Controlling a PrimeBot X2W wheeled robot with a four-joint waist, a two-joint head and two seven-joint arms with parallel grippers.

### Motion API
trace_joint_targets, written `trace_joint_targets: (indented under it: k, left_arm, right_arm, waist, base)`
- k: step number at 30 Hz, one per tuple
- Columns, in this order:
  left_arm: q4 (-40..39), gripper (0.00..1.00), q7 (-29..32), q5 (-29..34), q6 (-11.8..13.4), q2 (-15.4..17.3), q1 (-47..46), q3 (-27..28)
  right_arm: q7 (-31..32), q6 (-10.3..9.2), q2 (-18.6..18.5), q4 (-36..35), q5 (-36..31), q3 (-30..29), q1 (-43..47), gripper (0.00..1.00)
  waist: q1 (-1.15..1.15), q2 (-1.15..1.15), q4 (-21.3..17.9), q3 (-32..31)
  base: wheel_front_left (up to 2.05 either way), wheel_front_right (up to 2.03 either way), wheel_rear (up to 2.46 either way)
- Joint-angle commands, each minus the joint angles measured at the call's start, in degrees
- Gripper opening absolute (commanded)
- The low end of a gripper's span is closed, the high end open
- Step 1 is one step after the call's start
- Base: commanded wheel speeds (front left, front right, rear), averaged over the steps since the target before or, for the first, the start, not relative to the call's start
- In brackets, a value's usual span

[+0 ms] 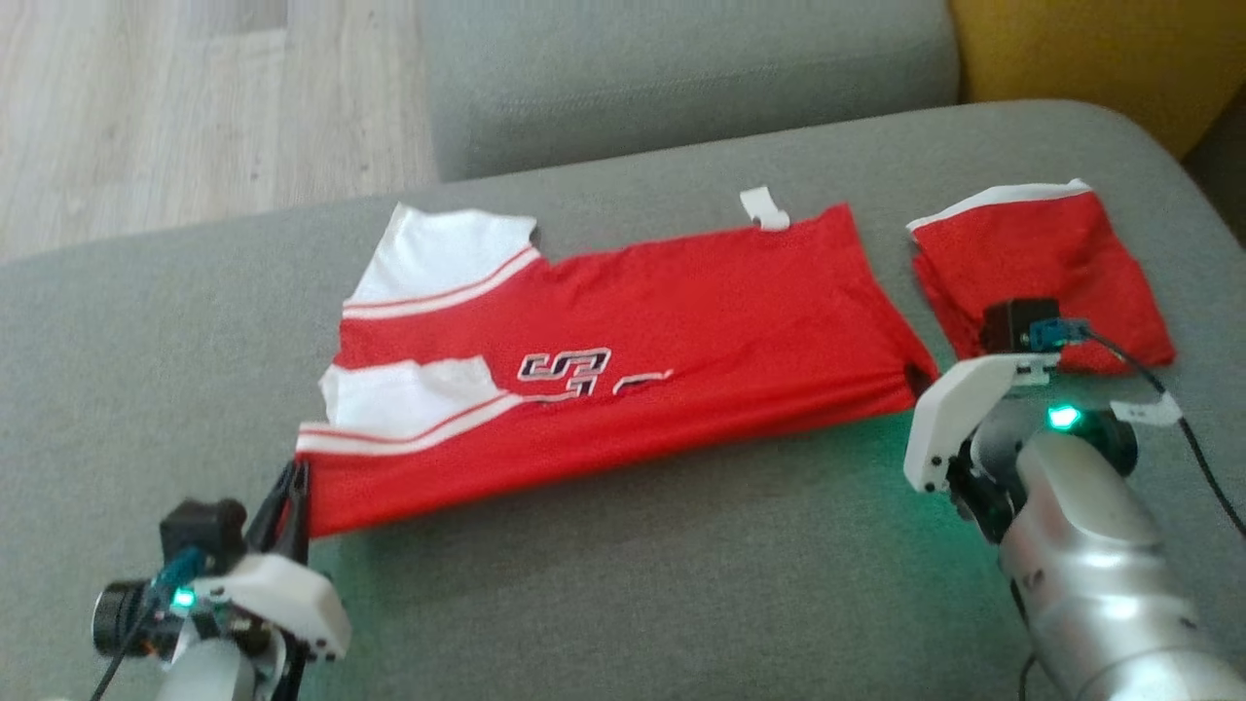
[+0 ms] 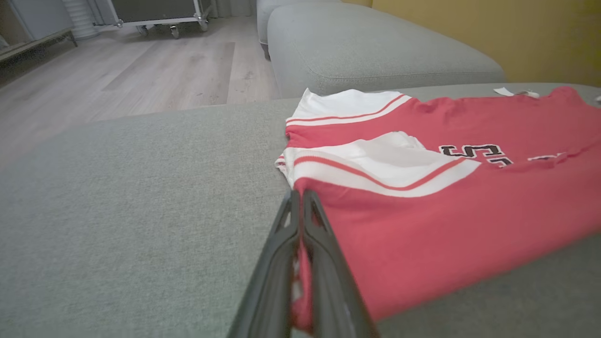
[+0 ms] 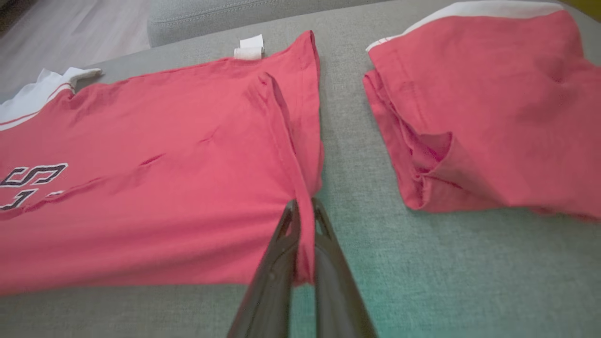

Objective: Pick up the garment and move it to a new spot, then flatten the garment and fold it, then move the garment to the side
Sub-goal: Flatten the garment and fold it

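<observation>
My left end effector is clenched on the near left corner of the garment, just below the white-banded sleeve that lies folded onto the chest; my right end effector is clenched on the near right corner, at the hem; the garment lies spread lengthwise across the grey sofa cushion, with its white tag at the far edge.

The weak point, as I judge it, is the right grip; only a thin ridge of red cloth sits between those fingers, and a brisk pull could slide it free, dropping that corner and skewing the fold. On the left I cannot tell whether I have every layer; if only the top one is caught, the lower may stay behind and bunch. If my two arms rise unevenly, the folded sleeve may slip off the chest; the crease beside the lettering could deepen. A second red garment lies folded just right of my right wrist; a sweep that way, or the trailing cable, might drag it.
</observation>
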Motion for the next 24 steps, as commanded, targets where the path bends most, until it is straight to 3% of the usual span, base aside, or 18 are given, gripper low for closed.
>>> trace_joint_targets:
  k: [1, 15, 16, 17, 20, 21, 22, 24]
  left_arm:
    - [-3.0, 0.00, 1.1, -0.7, -0.2, 2.9, 0.0, 2.1]
    - [-12.6, 0.00, 9.1, -2.2, 0.9, 2.9, 7.2, 1.0]
    - [-13.1, 0.00, 9.2, -2.3, 1.0, 2.9, 7.3, 0.9]
    - [-13.5, 0.00, 9.4, -2.3, 1.2, 2.8, 7.4, 0.8]
    - [-14.6, 0.00, 9.3, -2.3, 1.5, 2.4, 7.5, 0.4]
    - [-15.0, 0.80, 8.8, -2.3, 1.8, 2.3, 7.5, 0.5]
    - [-15.5, 1.00, 7.9, -2.3, 2.2, 2.2, 7.3, 0.7]
    - [-16.3, 1.00, 5.4, -2.3, 3.0, 1.6, 6.6, 1.1]
  right_arm:
    - [0.7, -0.05, -1.2, -3.5, 1.5, 1.5, 0.2, 0.00]
    - [6.9, -0.05, -2.9, -19.7, 6.6, -0.2, 12.8, 0.00]
    - [6.7, -0.05, -2.8, -21.1, 6.3, -0.6, 13.6, 0.85]
    - [6.6, -0.05, -2.6, -22.4, 5.9, -1.2, 14.3, 1.00]
    - [6.1, -0.05, -1.9, -25.9, 5.3, -2.7, 16.0, 1.00]
    - [5.7, -0.05, -1.4, -27.0, 5.9, -3.2, 16.4, 1.00]
    - [4.8, -0.05, -1.1, -28.2, 6.4, -3.3, 16.7, 1.00]
    - [1.5, -0.05, -0.9, -30.2, 6.4, -4.1, 17.4, 1.00]
  waist:
    - [0.02, 0.00, -0.9, -1.3]
    - [0.02, 0.00, -2.2, -2.4]
    - [0.02, 0.00, -2.3, -2.3]
    - [0.02, 0.00, -2.3, -2.2]
    - [0.02, 0.00, -2.4, -1.8]
    - [0.02, 0.00, -2.4, -1.6]
    - [0.02, 0.00, -2.5, -1.4]
    - [0.02, 0.00, -2.5, -1.0]
  base:
    - [0.00, 0.00, 0.00]
    - [0.00, 0.00, 0.00]
    - [0.00, 0.00, 0.00]
    - [0.00, 0.00, 0.00]
    - [0.00, 0.00, 0.00]
    - [0.00, 0.00, 0.00]
    - [0.00, 0.00, 0.00]
    - [0.00, 0.00, 0.00]
